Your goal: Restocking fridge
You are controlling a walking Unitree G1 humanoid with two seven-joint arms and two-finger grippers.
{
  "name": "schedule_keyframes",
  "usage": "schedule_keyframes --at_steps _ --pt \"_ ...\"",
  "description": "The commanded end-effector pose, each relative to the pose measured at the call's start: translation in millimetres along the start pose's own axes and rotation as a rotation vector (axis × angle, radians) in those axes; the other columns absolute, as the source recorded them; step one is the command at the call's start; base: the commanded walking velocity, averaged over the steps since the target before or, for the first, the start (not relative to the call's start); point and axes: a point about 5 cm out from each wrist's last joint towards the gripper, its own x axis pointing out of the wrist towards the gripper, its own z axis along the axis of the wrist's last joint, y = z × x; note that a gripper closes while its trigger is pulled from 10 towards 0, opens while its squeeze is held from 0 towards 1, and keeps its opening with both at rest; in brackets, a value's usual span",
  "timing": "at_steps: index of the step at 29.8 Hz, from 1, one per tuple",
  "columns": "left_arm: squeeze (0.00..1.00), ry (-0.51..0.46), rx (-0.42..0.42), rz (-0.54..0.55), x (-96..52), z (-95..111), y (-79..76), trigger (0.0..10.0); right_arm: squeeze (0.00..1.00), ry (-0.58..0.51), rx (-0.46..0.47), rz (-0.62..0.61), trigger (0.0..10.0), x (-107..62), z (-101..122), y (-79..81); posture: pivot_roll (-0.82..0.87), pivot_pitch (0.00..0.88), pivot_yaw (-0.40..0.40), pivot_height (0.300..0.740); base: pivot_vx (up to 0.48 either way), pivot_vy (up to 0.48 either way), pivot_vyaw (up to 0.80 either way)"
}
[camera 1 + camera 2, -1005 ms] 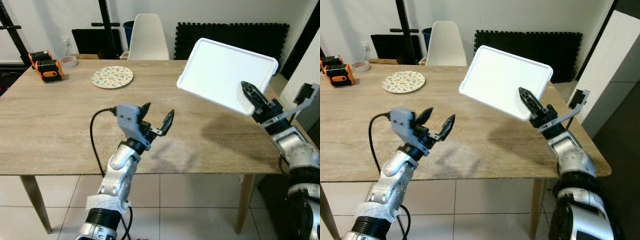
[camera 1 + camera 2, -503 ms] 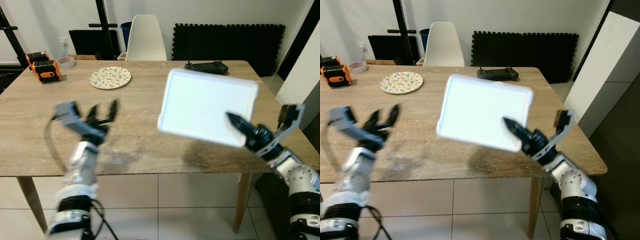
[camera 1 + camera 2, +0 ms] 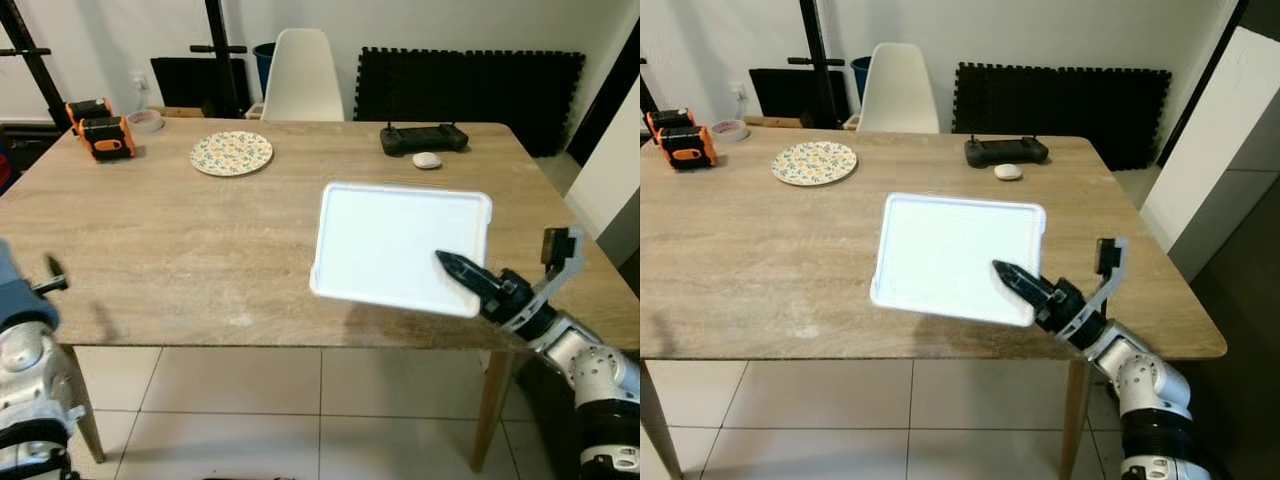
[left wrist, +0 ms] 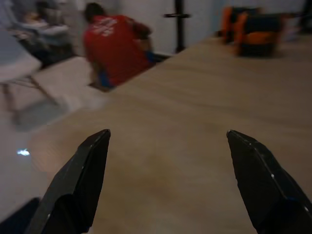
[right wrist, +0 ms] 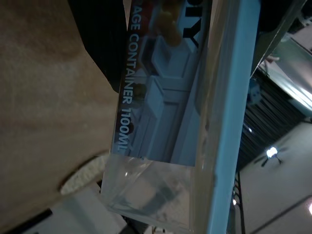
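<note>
Storage container [image 3: 958,258], white-lidded, hangs over the wooden table's [image 3: 150,250] front right area, pinched at one corner by the right gripper [image 3: 1025,288]. Left gripper [image 4: 168,183], fingers spread wide, hovers empty off the front left corner. Held so far off-centre, the container could probably tip or slip.
</note>
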Motion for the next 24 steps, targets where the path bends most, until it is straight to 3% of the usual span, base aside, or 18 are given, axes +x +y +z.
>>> schedule_keyframes --at_steps 1,7,8,11,15,17,22,24 --pt "0.0 0.008 0.085 0.062 1.2 -4 19.1 10.0 0.0 0.044 -0.029 0.006 10.0 -7.5 -6 0.5 -0.06 0.0 -0.006 0.74 0.0 0.0 0.0" --pt "0.0 0.151 0.125 0.135 -13.2 -38 43.3 10.0 0.0 0.093 0.026 0.132 10.0 -17.3 -15 16.5 -0.06 0.0 0.001 0.74 0.0 0.0 0.0" --pt "0.0 0.208 0.125 0.139 -22.1 -52 43.6 10.0 0.0 0.08 0.063 0.198 10.0 -17.5 -14 25.4 -0.06 0.0 0.001 0.74 -0.251 0.0 0.0" --pt "0.0 0.247 0.147 0.133 -30.8 -64 41.7 10.0 0.0 0.089 0.063 0.266 10.0 -18.0 -15 34.2 -0.06 0.0 0.001 0.74 -0.337 0.0 0.0" --pt "0.0 0.3 0.167 0.132 -42.1 -79 41.9 10.0 0.0 0.115 0.058 0.26 10.0 -14.3 -19 34.9 -0.06 0.0 0.001 0.74 -0.339 0.0 0.0" --pt "0.0 0.417 0.193 0.125 -65.5 -107 40.7 10.0 0.0 0.199 0.052 0.252 10.0 -11.9 -34 34.7 -0.06 0.0 -0.002 0.74 -0.321 0.0 0.0" --pt "0.0 0.493 0.207 0.116 -80.4 -123 42.1 10.0 0.0 0.28 0.054 0.243 10.0 -14.3 -48 34.8 -0.06 0.0 -0.005 0.74 -0.318 0.0 0.0" --pt "0.0 0.554 0.218 0.108 -92.9 -134 43.7 10.0 0.0 0.329 0.068 0.247 10.0 -16.8 -57 36.3 -0.06 0.0 -0.007 0.74 -0.315 0.0 0.0"
